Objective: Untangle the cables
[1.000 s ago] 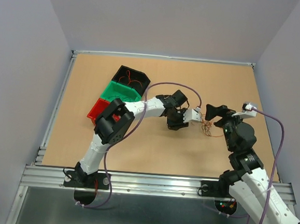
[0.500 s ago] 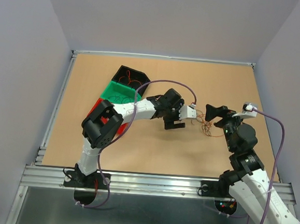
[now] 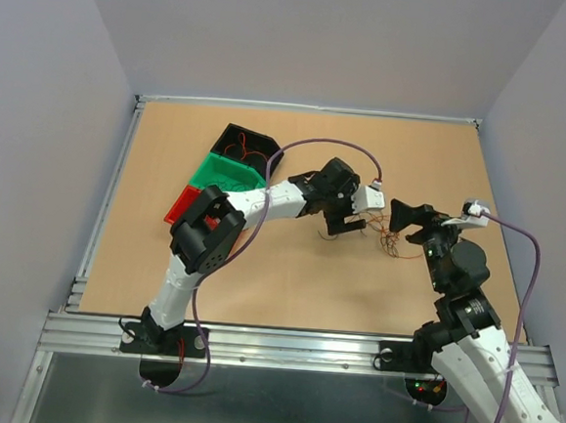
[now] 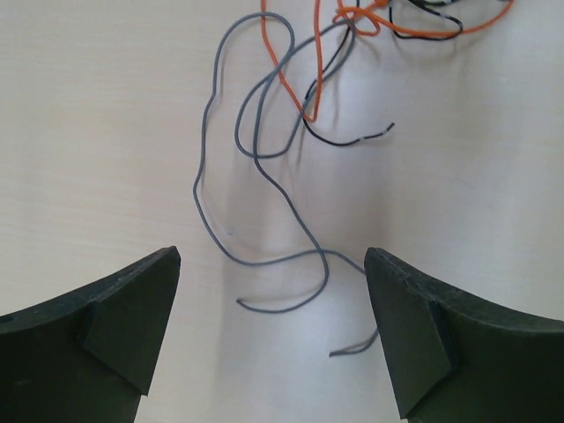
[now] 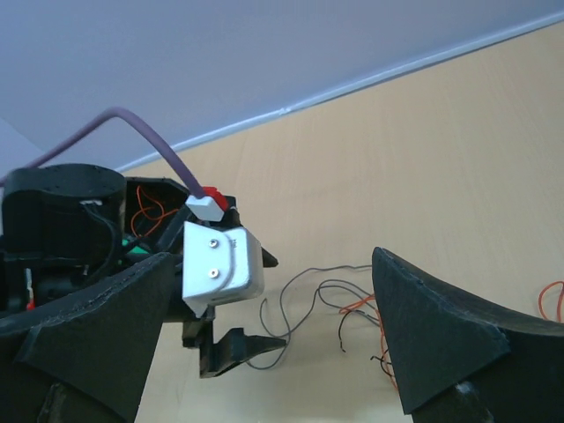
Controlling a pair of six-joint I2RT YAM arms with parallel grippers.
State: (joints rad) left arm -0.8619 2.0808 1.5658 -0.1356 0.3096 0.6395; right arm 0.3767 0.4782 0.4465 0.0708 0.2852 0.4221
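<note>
Right of table centre, both my hands sit at the cables, one either side. Left gripper hangs just over the bunch's left fringe, jaws spread wide, holding nothing. In the left wrist view the left gripper straddles a loose grey strand that lies flat on the table. It isn't pinched, and neither finger clearly touches it. My guess at why I'm here: lined up to take one stray wire off the edge rather than dig into the knot. Right gripper is also wide open and empty, tilted toward the bunch from the right. It's probably waiting to pin or pull the opposite side. Its own view shows the right gripper looking across at my left wrist, with the cables low between us.

The cables look hair-thin: grey, orange and black. They're kinked and springy, with loose ends trailing left and the denser crossing toward the right. The orange crosses over the grey near the top of the left wrist view.

Black bin, green bin and red bin stand in a row well to the left. There are thin red wires in the black one. Judgement: sorting is partway, and the main tangle is still undone.
</note>
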